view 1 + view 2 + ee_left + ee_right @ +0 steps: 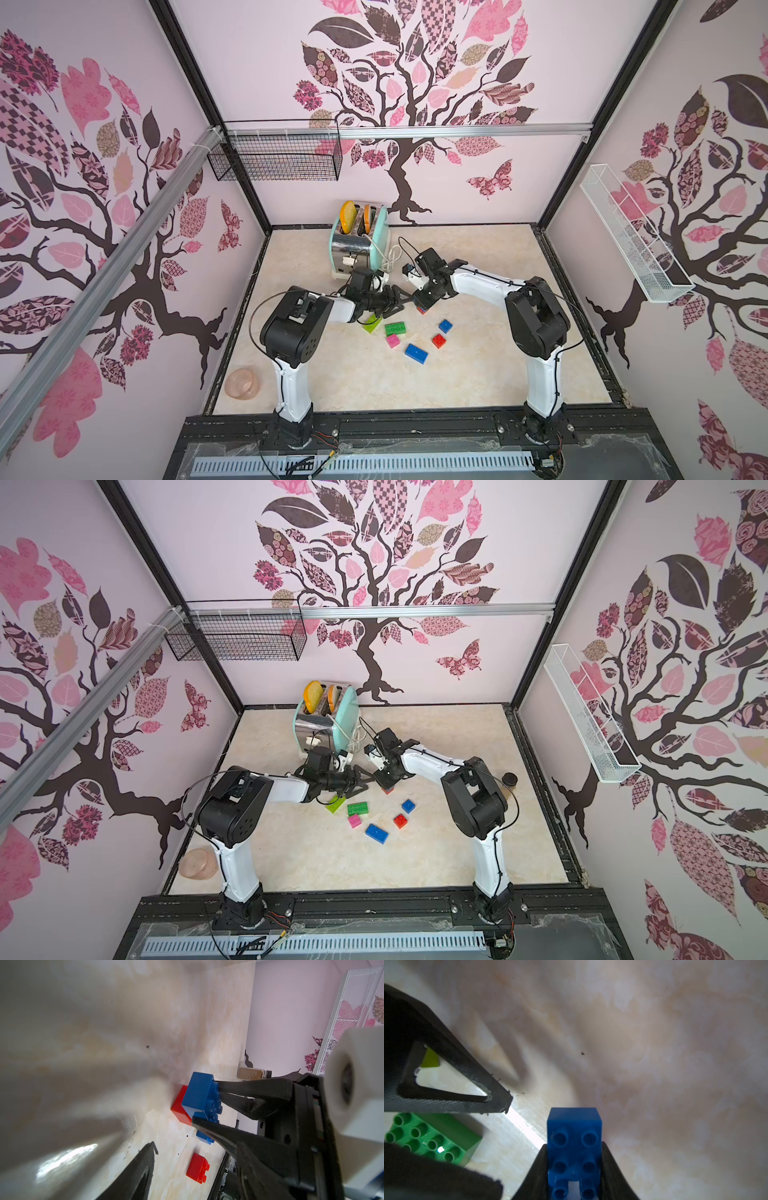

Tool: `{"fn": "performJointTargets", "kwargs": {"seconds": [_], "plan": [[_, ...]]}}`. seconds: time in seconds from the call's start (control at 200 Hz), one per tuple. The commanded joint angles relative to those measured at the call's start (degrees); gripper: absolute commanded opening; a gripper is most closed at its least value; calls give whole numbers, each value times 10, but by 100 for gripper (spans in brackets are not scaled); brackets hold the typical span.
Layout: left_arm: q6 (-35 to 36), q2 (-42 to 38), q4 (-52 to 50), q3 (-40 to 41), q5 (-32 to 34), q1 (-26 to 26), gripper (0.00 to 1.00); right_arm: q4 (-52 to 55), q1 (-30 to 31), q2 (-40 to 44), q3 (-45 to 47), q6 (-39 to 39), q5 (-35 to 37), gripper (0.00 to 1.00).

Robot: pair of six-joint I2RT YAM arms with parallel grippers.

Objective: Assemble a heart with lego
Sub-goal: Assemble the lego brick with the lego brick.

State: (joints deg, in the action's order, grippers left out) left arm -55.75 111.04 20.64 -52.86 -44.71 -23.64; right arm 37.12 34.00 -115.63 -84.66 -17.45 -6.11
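Marbled beige tabletop (478, 374), blue long brick (574, 1124), red small brick (439, 340), pink small brick (392, 340), green brick (395, 328).

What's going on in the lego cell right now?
The right gripper is shut on a long blue brick, which sits on a red brick. The left gripper hangs open beside it, holding nothing. Loose nearby: lime brick, green brick, pink brick, second red brick, small blue brick, second long blue brick. Nothing else is stacked.

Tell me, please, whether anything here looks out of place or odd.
The toaster seems foreign to a brick job, and its white cord lies in loose loops beside it, where it might get snagged.
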Motion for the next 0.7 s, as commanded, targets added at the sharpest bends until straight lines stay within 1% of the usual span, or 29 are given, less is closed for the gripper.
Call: {"fn": "performJointTargets", "kwargs": {"seconds": [0.0, 0.12, 0.26, 0.515, 0.695], "plan": [[-8, 14, 31, -19, -11, -8, 64, 16, 3, 1, 17, -11, 12, 26], [-13, 16, 41, -17, -11, -14, 64, 21, 3, 17, 17, -15, 13, 26], [-15, 21, 44, -16, -14, -17, 64, 54, 3, 7, -5, -21, 11, 27], [-19, 35, 52, -21, -16, -21, 64, 63, 3, -5, -10, -27, 19, 27], [-24, 43, 57, -21, -22, -25, 58, 46, 4, -8, 9, -29, 21, 27]]}}
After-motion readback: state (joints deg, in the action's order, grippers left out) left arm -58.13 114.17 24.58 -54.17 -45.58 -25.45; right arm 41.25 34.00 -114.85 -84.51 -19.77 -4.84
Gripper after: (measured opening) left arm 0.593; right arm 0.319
